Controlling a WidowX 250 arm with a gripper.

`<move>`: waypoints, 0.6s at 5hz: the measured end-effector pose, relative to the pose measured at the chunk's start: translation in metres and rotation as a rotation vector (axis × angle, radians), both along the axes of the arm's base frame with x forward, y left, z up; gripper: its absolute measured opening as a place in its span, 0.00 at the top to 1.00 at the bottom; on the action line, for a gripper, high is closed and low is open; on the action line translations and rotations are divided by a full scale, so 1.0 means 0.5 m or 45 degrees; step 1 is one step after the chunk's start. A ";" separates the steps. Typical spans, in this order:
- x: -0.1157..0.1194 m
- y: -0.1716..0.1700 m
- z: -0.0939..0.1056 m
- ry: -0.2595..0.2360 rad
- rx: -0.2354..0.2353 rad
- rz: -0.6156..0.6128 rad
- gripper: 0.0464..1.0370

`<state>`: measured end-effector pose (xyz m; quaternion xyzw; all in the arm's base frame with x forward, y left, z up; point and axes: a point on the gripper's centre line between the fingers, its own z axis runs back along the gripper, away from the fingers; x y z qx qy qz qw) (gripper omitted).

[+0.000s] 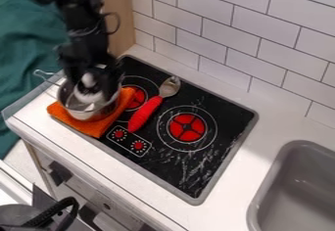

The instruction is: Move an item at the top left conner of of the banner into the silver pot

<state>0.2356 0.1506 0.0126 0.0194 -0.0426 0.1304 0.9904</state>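
Observation:
At the upper left, my gripper (88, 80) hangs down over the silver pot (82, 111), at its back side. A white and grey item (89, 89) shows at the gripper's lower end, over or inside the pot's opening; whether it is held cannot be told. The pot stands upright on a folded orange cloth (97, 127), its wire handle pointing to the upper left. The gripper and arm hide part of the pot's rear rim.
Right of the cloth, a spoon with a red handle (145, 113) lies on the black stove top (171, 164). A grey sink (294, 188) is at the lower right. A white tiled wall (262, 39) rises behind the counter.

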 end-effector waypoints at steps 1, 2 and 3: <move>-0.001 -0.003 -0.007 -0.015 -0.015 -0.018 0.19; 0.027 0.010 -0.005 -0.060 0.000 -0.048 0.19; 0.062 0.028 0.013 -0.087 0.029 -0.064 0.19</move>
